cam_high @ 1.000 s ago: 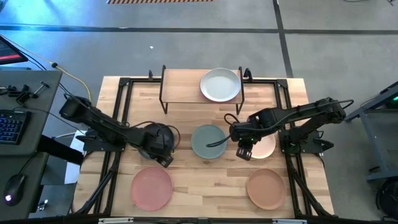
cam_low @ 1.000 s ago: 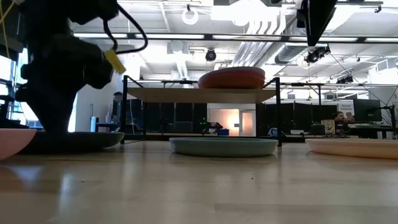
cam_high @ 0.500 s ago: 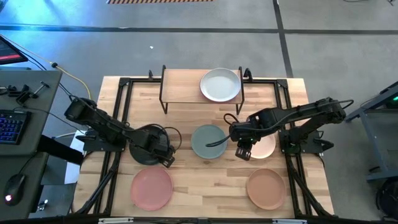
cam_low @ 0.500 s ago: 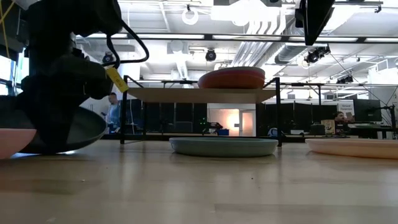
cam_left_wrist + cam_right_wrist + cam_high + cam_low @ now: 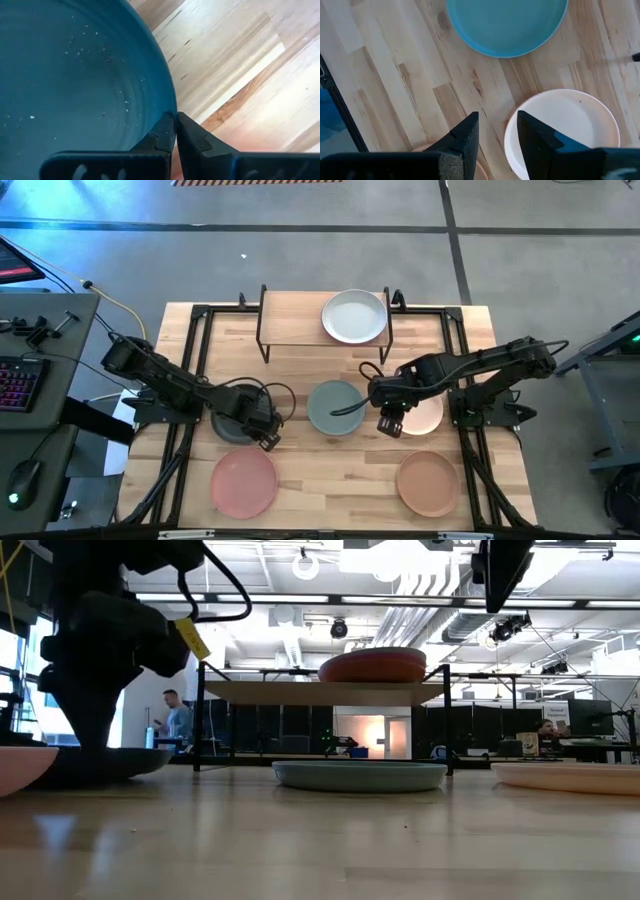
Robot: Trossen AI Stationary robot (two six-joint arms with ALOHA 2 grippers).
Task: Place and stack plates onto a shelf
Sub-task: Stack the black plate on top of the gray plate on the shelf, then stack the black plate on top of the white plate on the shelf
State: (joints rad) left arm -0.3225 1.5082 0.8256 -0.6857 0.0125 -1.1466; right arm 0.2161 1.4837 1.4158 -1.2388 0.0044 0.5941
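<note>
The step in hand seems to be the grasping of the charcoal plate [image 5: 232, 423], which lies on the worktop [image 5: 300, 470] at the left side, in front of the shelf [image 5: 295, 320]. The left gripper [image 5: 175, 131] is closed on the rim of this plate, as is seen in the left wrist view, where the two fingers [image 5: 162, 137] pinch the edge with almost no gap. In the low view the plate appears to rest flat on the wood, so it is probably not lifted yet. The next move would call for a lift high enough to pass over the edge of the shelf, and for a firm hold, because a thin rim may slip or tilt. On the shelf a white-grey plate [image 5: 353, 315] is seen from above at the right end; from the low view a terracotta plate [image 5: 372, 666] shows there, so a stack is probably already begun. The left half of the shelf is bare. The right gripper [image 5: 496, 131] hangs above the worktop with its fingers apart, between the sage green plate [image 5: 335, 406] and the cream-peach plate [image 5: 425, 415]. A light pink plate [image 5: 243, 482] and a tan plate [image 5: 427, 483] wait at the front. The cable [image 5: 270, 392] near the left arm could catch.
</note>
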